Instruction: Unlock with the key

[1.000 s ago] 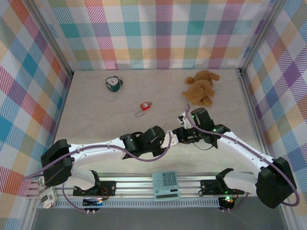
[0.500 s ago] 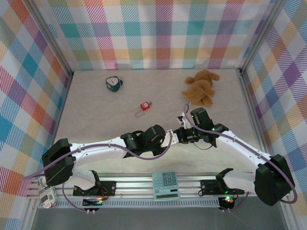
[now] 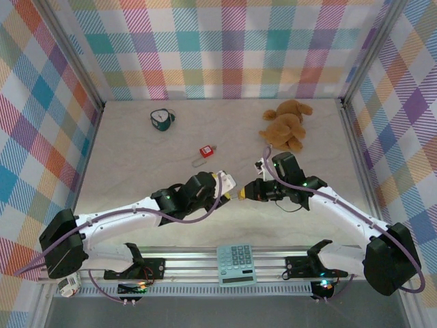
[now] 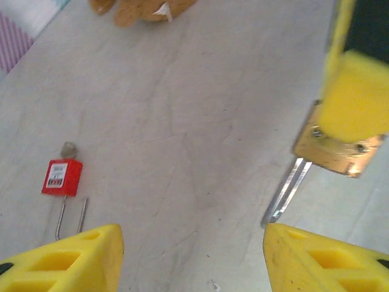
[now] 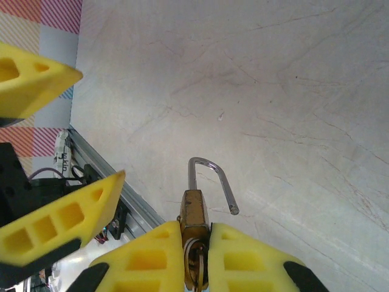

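Note:
My right gripper [image 5: 196, 236] is shut on a brass padlock [image 5: 194, 207], which it holds above the table. The padlock's steel shackle [image 5: 213, 173] stands sprung open, one end free. A key ring [image 5: 196, 261] shows at the padlock's base between the pads. In the top view the right gripper [image 3: 249, 193] holds the padlock [image 3: 240, 195] near the table's middle. My left gripper [image 3: 225, 182] is open just to its left, apart from it. In the left wrist view the open left gripper [image 4: 191, 261] faces the padlock [image 4: 337, 152] and its shackle [image 4: 289, 191].
A small red padlock [image 3: 205, 151] lies on the table behind the grippers. A brown teddy bear [image 3: 287, 126] sits at the back right and a teal and black object [image 3: 162, 119] at the back left. A calculator [image 3: 236, 264] rests on the near rail.
The left gripper has drawn back to the left, away from the right gripper and the padlock, and now stands open. The right arm has stayed in place.

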You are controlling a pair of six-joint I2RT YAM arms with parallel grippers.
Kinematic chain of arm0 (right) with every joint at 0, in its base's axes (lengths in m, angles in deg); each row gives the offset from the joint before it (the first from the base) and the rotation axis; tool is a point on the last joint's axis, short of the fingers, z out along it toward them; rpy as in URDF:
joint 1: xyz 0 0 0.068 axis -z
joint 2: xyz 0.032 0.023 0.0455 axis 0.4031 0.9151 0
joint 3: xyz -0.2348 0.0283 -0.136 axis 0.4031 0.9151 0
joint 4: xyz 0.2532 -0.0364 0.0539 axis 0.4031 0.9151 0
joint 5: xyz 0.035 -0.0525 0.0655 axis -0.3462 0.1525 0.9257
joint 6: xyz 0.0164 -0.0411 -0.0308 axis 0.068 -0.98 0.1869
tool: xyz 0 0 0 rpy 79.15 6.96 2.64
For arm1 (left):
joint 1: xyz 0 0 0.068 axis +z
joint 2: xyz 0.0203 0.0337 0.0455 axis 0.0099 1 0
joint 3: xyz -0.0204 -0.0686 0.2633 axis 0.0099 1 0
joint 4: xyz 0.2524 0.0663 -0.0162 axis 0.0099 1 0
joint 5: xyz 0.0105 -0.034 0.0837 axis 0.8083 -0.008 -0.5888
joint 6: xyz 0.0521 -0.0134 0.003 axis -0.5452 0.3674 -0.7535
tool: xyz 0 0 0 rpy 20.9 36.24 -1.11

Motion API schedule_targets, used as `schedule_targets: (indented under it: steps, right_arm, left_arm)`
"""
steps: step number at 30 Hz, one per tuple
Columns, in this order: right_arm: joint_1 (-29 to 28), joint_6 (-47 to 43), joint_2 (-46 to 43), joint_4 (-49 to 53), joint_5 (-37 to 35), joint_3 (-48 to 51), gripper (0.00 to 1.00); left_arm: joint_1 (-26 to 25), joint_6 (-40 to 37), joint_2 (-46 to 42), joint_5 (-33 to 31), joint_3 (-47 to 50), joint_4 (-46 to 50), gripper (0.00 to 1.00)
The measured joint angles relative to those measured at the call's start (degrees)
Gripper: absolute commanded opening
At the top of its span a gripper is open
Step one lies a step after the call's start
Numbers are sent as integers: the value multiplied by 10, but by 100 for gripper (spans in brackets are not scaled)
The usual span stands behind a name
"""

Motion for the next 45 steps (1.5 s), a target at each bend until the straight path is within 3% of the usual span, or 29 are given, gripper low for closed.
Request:
schedule_targets:
  steps: [14, 19, 24, 27, 34, 45]
  right_arm:
    - [0, 46, 8, -43, 17, -12, 10]
    - [0, 52, 1, -46, 17, -12, 10]
    - [2, 63, -8, -58, 20, -10, 9]
    - [5, 69, -8, -79, 21, -5, 9]
    - [22, 73, 18, -85, 17, -6, 8]
    - [51, 75, 132, -120, 4, -58, 8]
  left_arm:
    - [6, 33, 80, -11, 13, -81, 67]
    - [14, 34, 115, -36, 13, -111, 60]
    - [17, 35, 125, -94, 18, -163, 44]
    - [16, 33, 137, -132, 21, -195, 43]
    - [18, 47, 133, -166, 50, -228, 66]
    - [19, 92, 15, -191, 117, -222, 69]
